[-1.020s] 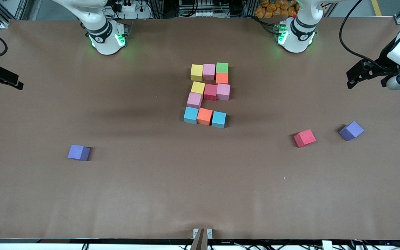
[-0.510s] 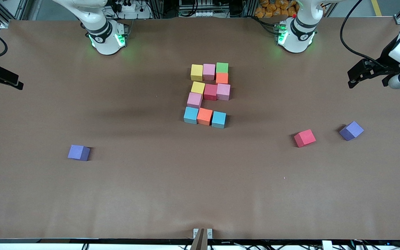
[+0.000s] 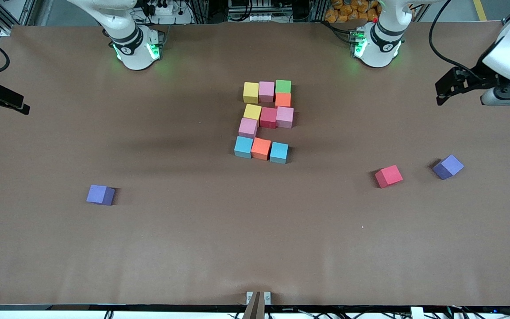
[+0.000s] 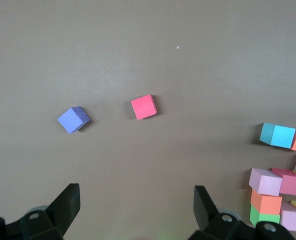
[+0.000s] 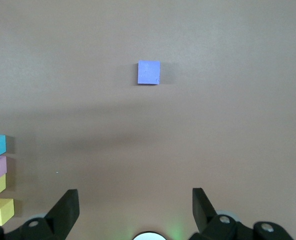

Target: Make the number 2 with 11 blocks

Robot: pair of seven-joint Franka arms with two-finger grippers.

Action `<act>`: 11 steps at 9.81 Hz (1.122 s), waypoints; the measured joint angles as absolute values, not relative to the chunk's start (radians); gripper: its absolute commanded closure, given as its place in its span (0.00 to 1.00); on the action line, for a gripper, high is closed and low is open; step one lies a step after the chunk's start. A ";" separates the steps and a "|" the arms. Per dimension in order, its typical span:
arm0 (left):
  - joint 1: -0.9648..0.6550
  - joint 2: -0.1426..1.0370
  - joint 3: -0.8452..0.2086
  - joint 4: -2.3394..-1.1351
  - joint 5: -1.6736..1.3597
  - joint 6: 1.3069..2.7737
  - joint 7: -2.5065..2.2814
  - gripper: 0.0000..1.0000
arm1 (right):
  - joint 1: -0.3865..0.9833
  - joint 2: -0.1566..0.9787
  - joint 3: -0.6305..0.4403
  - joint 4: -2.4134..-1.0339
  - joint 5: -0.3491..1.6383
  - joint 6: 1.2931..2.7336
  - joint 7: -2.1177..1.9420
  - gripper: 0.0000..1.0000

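Brown table (image 3: 148,248) carries the blocks (image 3: 264,118) mid-table, forming a 2. Both the left gripper (image 4: 135,212) and right gripper (image 5: 133,210) hang released, empty. Cubes appear light, soft; grasp opposite flat faces.

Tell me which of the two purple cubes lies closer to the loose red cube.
The purple cube toward the left arm's end of the table, right beside the loose red cube. The other purple cube sits alone toward the right arm's end.
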State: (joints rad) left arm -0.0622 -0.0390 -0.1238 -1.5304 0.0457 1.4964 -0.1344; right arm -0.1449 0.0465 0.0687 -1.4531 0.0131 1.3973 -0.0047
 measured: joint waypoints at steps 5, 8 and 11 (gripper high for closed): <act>-0.147 -0.039 -0.011 -1.535 0.046 1.493 -0.068 0.00 | -0.145 0.047 0.070 -1.453 0.013 1.396 -0.005 0.00; -0.150 -0.039 -0.011 -1.535 0.046 1.493 -0.068 0.00 | -0.145 0.049 0.071 -1.453 0.013 1.395 -0.005 0.00; -0.152 -0.039 -0.011 -1.536 0.046 1.493 -0.055 0.00 | -0.145 0.049 0.071 -1.453 0.013 1.395 -0.005 0.00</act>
State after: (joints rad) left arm -0.1516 -0.0387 -0.0105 -1.5364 0.0457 1.4932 -0.0546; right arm -0.1449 0.0493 0.0713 -1.4531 0.0131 1.3946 -0.0050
